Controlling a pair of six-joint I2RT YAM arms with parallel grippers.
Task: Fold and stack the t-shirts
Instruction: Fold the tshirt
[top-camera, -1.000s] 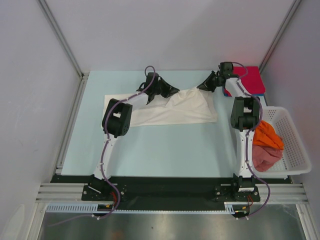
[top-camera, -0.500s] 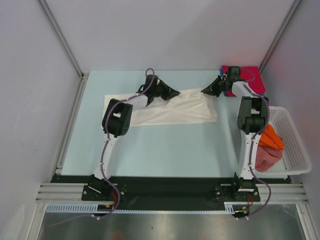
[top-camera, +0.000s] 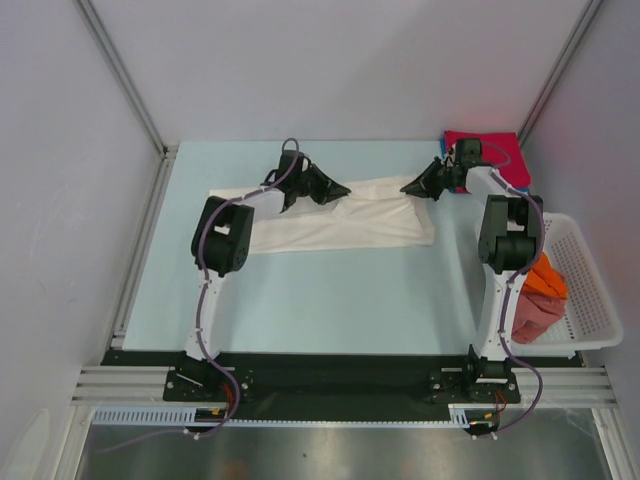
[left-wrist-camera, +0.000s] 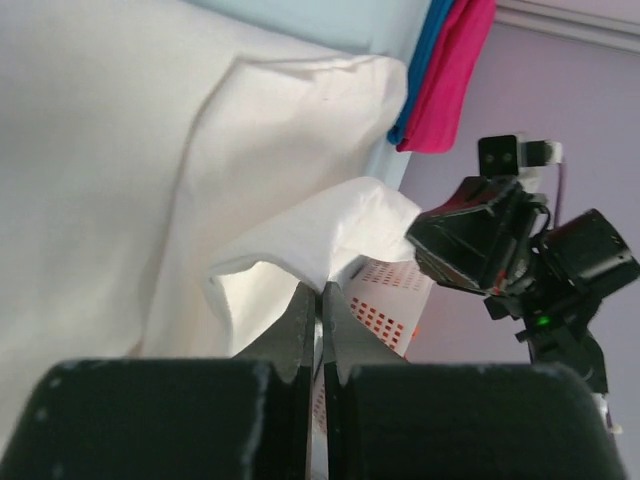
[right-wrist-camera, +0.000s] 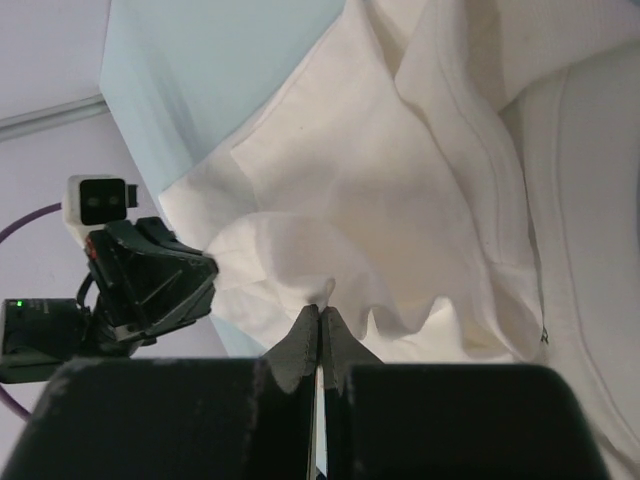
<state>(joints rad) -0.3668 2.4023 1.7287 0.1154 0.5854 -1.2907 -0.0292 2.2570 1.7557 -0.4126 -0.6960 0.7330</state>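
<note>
Pinching the white t-shirt (top-camera: 340, 225), lying spread across the middle of the top view, along its far edge, with jaws of left gripper (top-camera: 345, 188) and right gripper (top-camera: 406, 187) pressed together on thin cloth. Likely handling as light, limp, sagging between grips; best gripping near edge corners.

The white t-shirt (top-camera: 340, 215) is soft, matt cloth, creased, with stitched seams. The bench (top-camera: 300, 290) has a smooth, matt pale-blue surface. The basket (top-camera: 592, 282) is white plastic lattice, faintly glossy. The left claw (left-wrist-camera: 318, 298) and right claw (right-wrist-camera: 320, 318) look like matt black plastic.
</note>
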